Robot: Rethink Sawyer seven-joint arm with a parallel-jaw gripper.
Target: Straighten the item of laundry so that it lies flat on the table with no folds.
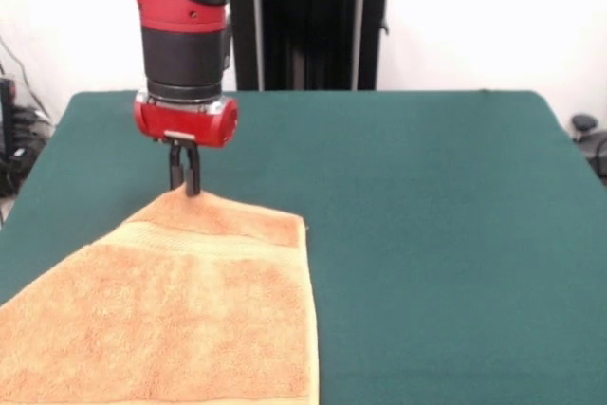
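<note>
Nearest the camera: orange-tan terry hand towel [180,310], looped pile, soft and nubbly. It spreads across the near left part of the dark green felt-like table [436,234] and runs off the bottom edge of the view and off the left edge. Its right hem is straight and runs nearly up and down, ending in a squared corner. Toward the far end of the towel a smoother woven border band crosses its width, paler than the pile.

Beyond the band the towel's far edge is not level: it rises to a small peak near the middle, and slopes down from there to the squared right corner. The cloth at the peak looks lifted off the felt.

At that peak: black two-fingered gripper [185,177], pointing straight down, fingers narrow and drawn together with the towel's peak pinched at their tips. Above the towel's peak, a glossy red cylindrical wrist collar with a silver band, then a black and red arm segment climbing out of the top of the view.

Right of the towel and beyond it the felt is flat, matte, uniform green, with rounded far corners.

No containers on the table.
</note>
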